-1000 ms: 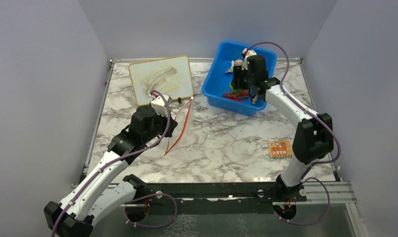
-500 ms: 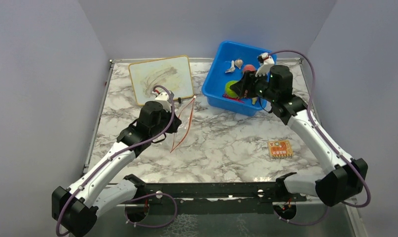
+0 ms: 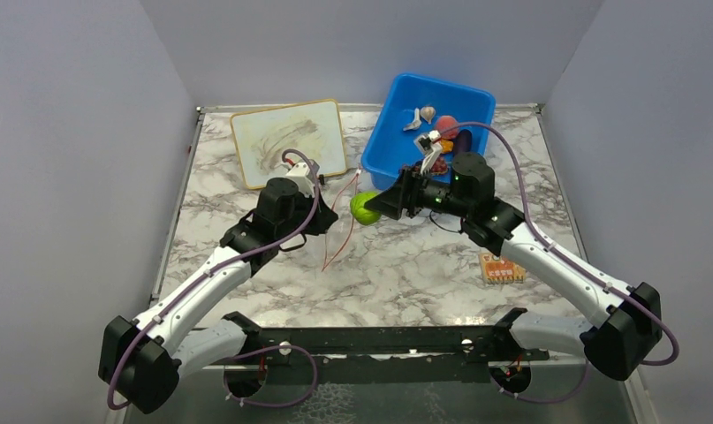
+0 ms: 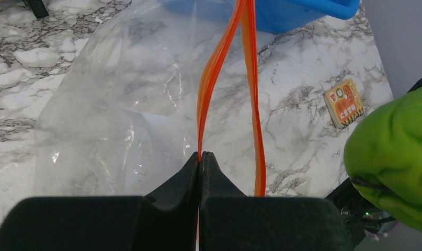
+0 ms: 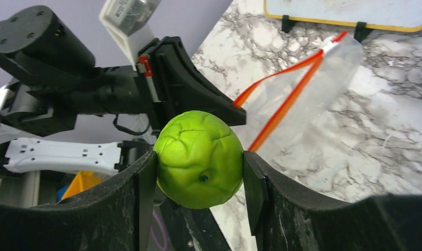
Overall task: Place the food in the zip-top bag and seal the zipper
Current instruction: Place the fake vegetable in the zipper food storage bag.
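The table (image 3: 405, 265) carried everything. At its far edge sat the blue bin (image 3: 397, 106), with more of the food inside, a peach (image 3: 447, 128) and garlic (image 3: 420, 115) among it. A board (image 3: 289, 137) lay to the bin's left.

Between the arms hung the bag (image 4: 120, 104), slack and clear. It was lifted by its mouth, its body trailing toward the table, probably so the opening faced the other arm.

The left claw (image 4: 200, 157) was shut tight, pinching one lip of that mouth and leaving the other lip free to fall away. The right claw (image 5: 200, 180) gripped the cabbage (image 5: 198, 151) across its middle. It held the lime in the air, clear of the bin and near the bag's mouth, ready to go in.

The zipper (image 4: 254, 104) ran as two orange strips, parted but close together. That gap looked narrow for the cabbage, so the entry would likely need care.

A small orange card (image 3: 501, 266) lay well apart, near the right arm.
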